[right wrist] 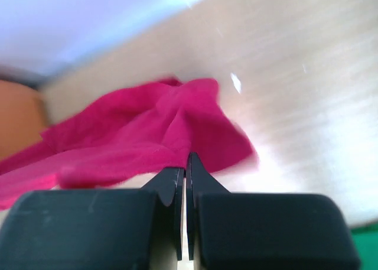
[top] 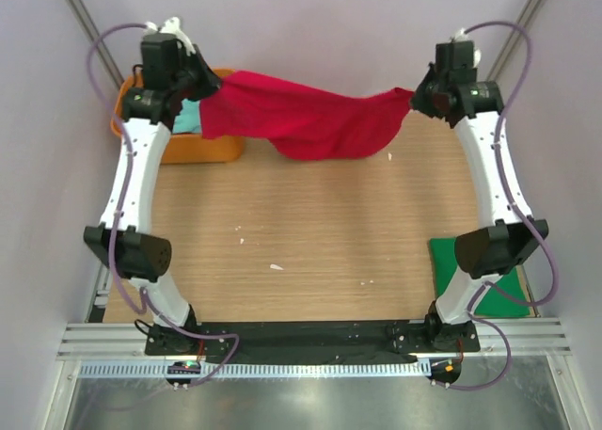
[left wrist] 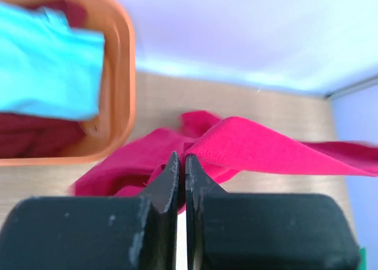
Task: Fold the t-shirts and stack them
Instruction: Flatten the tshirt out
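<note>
My left pincer (left wrist: 182, 160) and right pincer (right wrist: 185, 163) each clamp one end of the crimson cotton t-shirt (top: 310, 119), which sags between them beside the orange plastic bin (top: 202, 150), so I should pull evenly to flatten it before lowering.

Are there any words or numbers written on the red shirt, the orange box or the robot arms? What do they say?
None can be read. The red t-shirt is plain, the orange bin shows no label, and the left gripper and right gripper bear no print.
</note>
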Tool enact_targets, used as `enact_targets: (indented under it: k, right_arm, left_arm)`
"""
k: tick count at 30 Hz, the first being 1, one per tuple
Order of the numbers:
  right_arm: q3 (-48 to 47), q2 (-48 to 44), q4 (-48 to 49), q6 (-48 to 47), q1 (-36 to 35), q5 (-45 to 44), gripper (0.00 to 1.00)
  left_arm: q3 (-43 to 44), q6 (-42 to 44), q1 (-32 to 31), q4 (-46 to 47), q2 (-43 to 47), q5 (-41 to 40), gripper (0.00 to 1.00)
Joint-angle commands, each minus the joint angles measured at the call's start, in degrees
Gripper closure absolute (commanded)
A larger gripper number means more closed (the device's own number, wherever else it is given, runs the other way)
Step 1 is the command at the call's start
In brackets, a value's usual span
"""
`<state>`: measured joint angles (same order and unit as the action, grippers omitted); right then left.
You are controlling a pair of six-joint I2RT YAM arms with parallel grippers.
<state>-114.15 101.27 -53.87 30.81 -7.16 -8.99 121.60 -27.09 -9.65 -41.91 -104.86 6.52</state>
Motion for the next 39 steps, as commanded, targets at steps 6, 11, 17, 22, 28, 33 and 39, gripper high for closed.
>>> enact_targets:
  k: [6, 11, 17, 22, 28, 33, 39]
  right_arm:
    - [10.92, -17.75, -6.44, 0.22, -0.14, 8.27, 0.99]
    - [42.52, -30.68, -1.06, 0.65, -4.52, 25.41, 0.98]
    - [64.65, -44.57, -1.06, 6.99, -12.35, 31.67, 0.76]
    - [63.44, -41.19, -2.48, 2.6, -12.18, 24.91, 0.62]
    - [53.97, -28.78, 4.37, -0.57, -12.18, 20.25, 0.6]
    - [50.51, -21.12, 3.94, -2.59, -10.43, 16.56, 0.58]
    - [57.19, -20.51, 8.16, -3.73, -5.06, 20.15, 0.57]
  left_arm:
    - [-23.08, 3.36, 2.27, 4.55, 24.67, -4.23, 1.0]
    - [-49.05, -1.88, 2.27, 3.25, 44.37, -14.31, 0.62]
    - [-69.73, -14.11, 2.35, -7.74, 62.45, -20.23, 0.07]
    - [-69.84, -17.29, 2.35, -3.45, 66.72, -18.84, 0.03]
    - [-69.4, -15.54, 2.27, 5.61, 49.26, 1.17, 0.13]
    - [-67.37, -13.34, -0.09, 3.32, 34.74, 4.03, 0.09]
    - [-62.56, -7.11, -7.3, 4.83, 23.66, -3.43, 0.15]
